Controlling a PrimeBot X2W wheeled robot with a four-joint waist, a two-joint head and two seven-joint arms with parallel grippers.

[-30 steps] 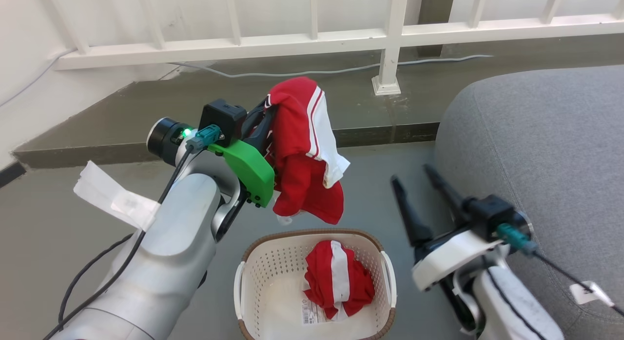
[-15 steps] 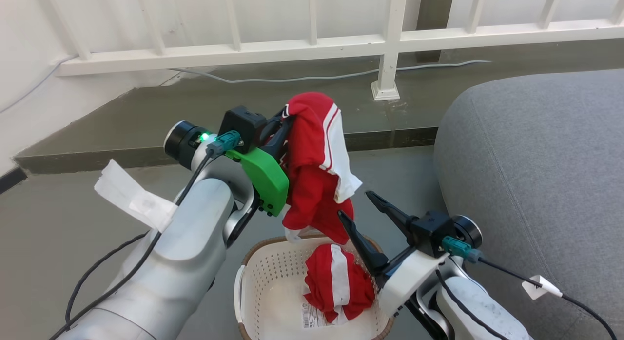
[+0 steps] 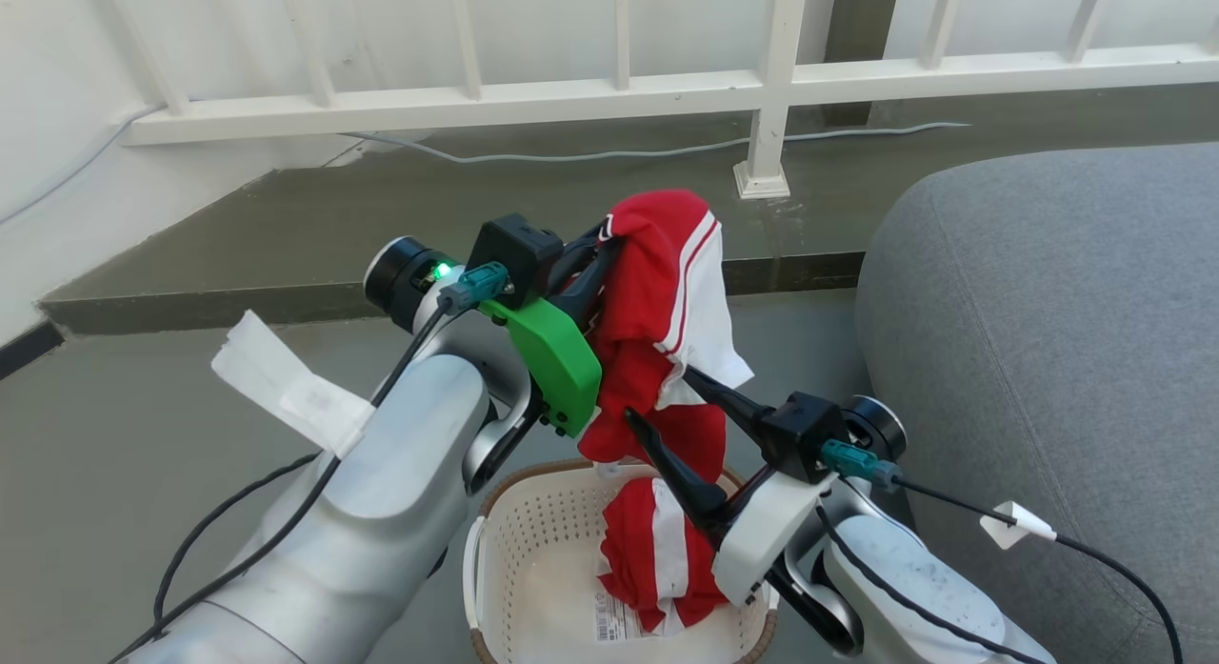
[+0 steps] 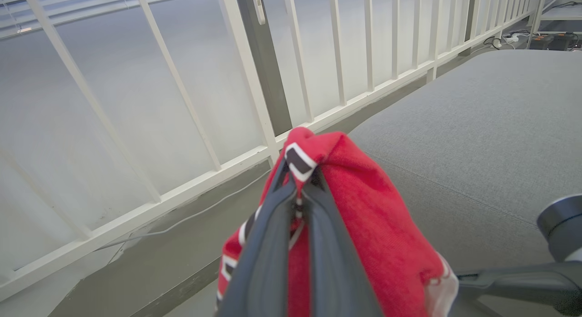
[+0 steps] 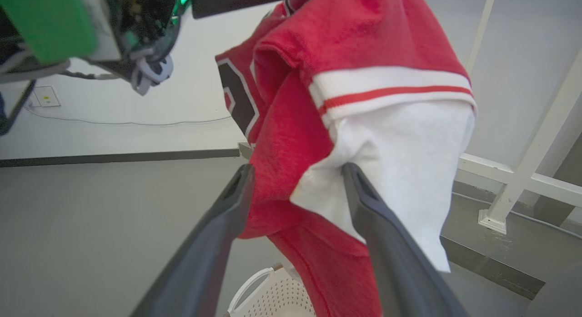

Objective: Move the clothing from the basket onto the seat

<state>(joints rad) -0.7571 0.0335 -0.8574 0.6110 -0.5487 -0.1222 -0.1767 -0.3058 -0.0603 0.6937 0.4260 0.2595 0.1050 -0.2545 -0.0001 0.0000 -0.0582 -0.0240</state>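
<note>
Both raised: left pincer (image 4: 299,175) clamps the hanging jersey (image 3: 657,283), right pincer (image 5: 298,168) gapes wide at it.

The left pincer (image 3: 602,250) pinches a red jersey (image 3: 667,292) and holds it up over the basket (image 3: 538,531). The right pincer (image 3: 659,394) is spread wide, one finger on each side of the cloth. Another red piece (image 3: 657,559) lies in the basket. The grey seat (image 3: 1048,311) is on the right.
</note>
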